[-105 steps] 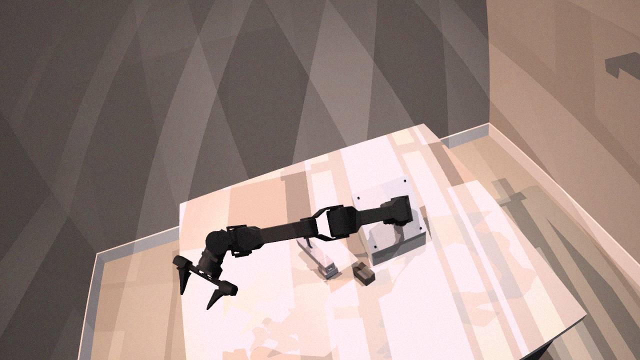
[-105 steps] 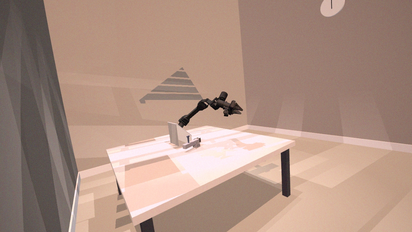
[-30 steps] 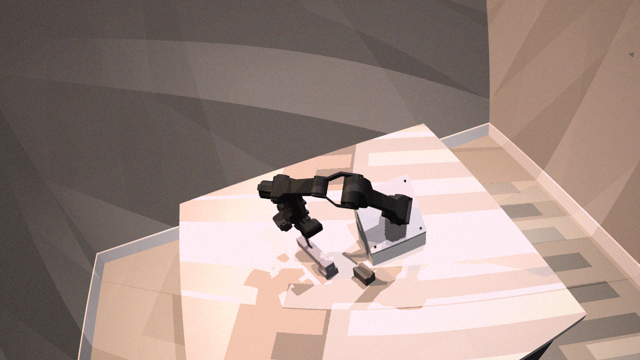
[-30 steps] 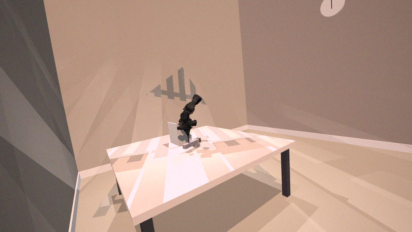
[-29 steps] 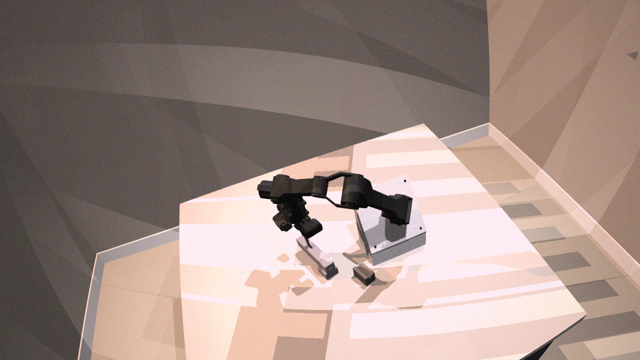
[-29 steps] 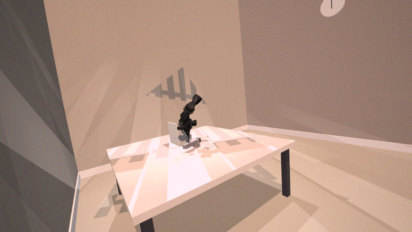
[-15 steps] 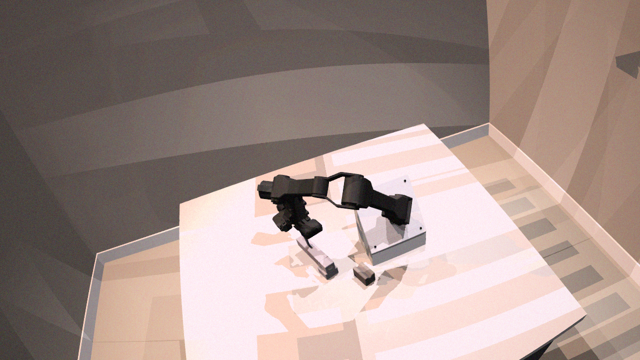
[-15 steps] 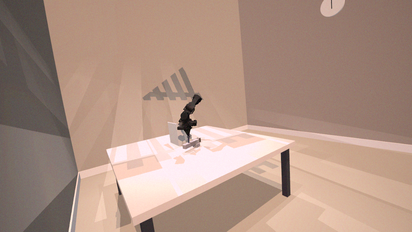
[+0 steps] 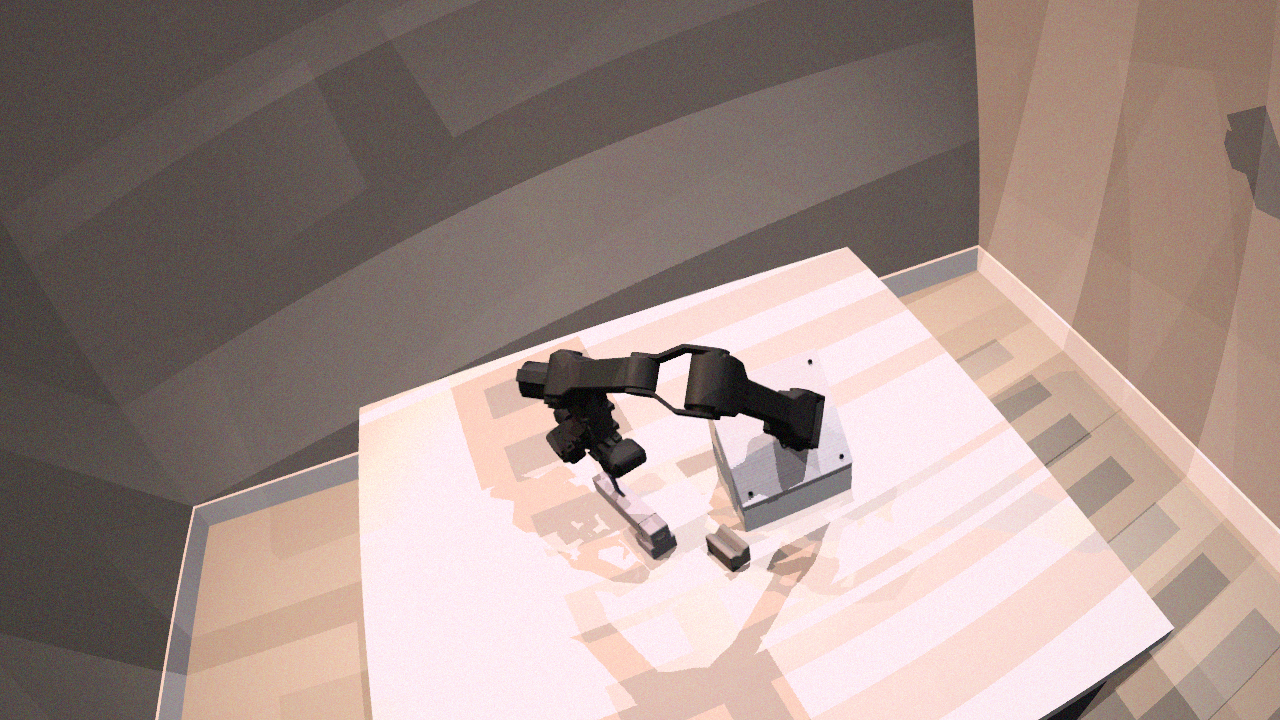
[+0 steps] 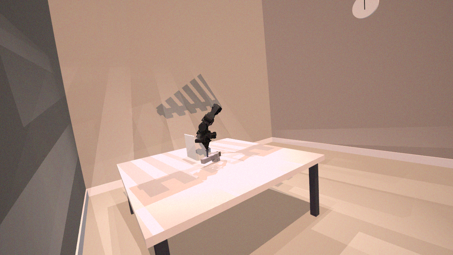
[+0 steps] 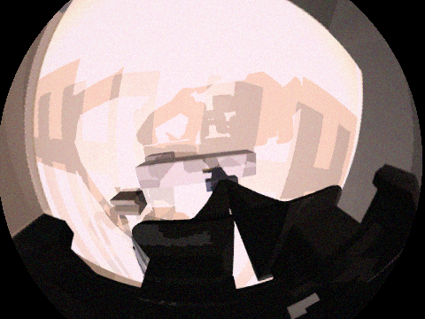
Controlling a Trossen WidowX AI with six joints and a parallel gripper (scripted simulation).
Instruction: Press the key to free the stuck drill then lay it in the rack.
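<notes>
A long pale grey block [image 9: 631,508] [image 10: 211,157] [image 11: 195,169], seemingly the holder, lies on the table, with a darker end piece in the top and exterior views. A small dark blue part [image 11: 215,178] stands at it, possibly the key or the drill; I cannot tell which. My gripper [image 9: 615,481] [image 10: 207,149] [image 11: 223,183] is shut and empty, tips down, over that end of the block, at or just above the blue part; contact is hidden. A small brown grooved block [image 9: 727,548] [image 11: 128,201], apparently the rack, sits apart, near the block's darker end. No drill shows clearly.
The arm's base stands on a pale box [image 9: 796,496] with dark holes, beyond the small grooved block. A pale upright panel [image 10: 190,147] shows behind the block in the exterior view. Patchy shadows cross the table [image 9: 429,573] [image 10: 253,176].
</notes>
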